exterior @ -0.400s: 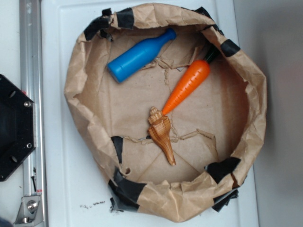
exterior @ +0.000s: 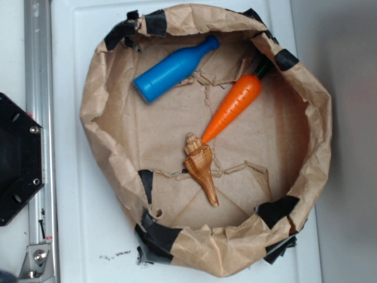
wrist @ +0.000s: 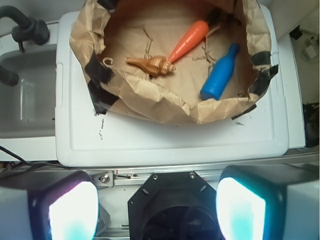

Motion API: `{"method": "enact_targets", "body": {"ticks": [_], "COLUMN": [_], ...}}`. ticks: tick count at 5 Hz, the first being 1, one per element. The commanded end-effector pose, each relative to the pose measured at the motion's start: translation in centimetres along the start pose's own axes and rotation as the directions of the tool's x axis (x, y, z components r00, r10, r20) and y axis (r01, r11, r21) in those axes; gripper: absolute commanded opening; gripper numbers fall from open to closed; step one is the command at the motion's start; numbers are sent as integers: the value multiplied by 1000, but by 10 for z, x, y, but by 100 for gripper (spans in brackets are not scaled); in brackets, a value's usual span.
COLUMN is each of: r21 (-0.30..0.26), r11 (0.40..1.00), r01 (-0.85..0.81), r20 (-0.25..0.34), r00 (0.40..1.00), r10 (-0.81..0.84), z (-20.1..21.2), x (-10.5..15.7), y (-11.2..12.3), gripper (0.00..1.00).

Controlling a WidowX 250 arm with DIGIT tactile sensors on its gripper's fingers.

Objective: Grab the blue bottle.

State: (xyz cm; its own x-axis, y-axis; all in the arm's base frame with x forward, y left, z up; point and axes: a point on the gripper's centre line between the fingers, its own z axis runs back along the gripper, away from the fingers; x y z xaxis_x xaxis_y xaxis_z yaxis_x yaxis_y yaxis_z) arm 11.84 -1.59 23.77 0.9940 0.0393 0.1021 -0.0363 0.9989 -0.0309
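Note:
The blue bottle (exterior: 174, 69) lies on its side in the upper left of a crumpled brown paper nest (exterior: 91, 112), neck pointing up and right. In the wrist view the blue bottle (wrist: 220, 74) lies at the right inside the paper nest (wrist: 165, 102). My gripper (wrist: 156, 210) is open, its two fingers wide apart at the bottom of the wrist view with nothing between them, hanging over the robot base and well short of the nest. The gripper does not show in the exterior view.
An orange carrot with a dark green top (exterior: 232, 107) and a tan spiral seashell (exterior: 201, 167) lie beside the bottle in the nest. The nest sits on a white lid (exterior: 94, 236). A metal rail (exterior: 36, 88) and the black robot base (exterior: 17, 159) are at the left.

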Motion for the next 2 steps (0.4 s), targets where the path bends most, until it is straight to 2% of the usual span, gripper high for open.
{"method": "enact_targets", "body": {"ticks": [1,2], "r21": [63,-4], "r11": [991,991], "r01": [-116,-131], "r20": [-123,-113], "r00": [985,985], "r10": [123,130], "z": [-75,-98], "x": [64,93], "y": [39,40], "gripper": [100,100]}}
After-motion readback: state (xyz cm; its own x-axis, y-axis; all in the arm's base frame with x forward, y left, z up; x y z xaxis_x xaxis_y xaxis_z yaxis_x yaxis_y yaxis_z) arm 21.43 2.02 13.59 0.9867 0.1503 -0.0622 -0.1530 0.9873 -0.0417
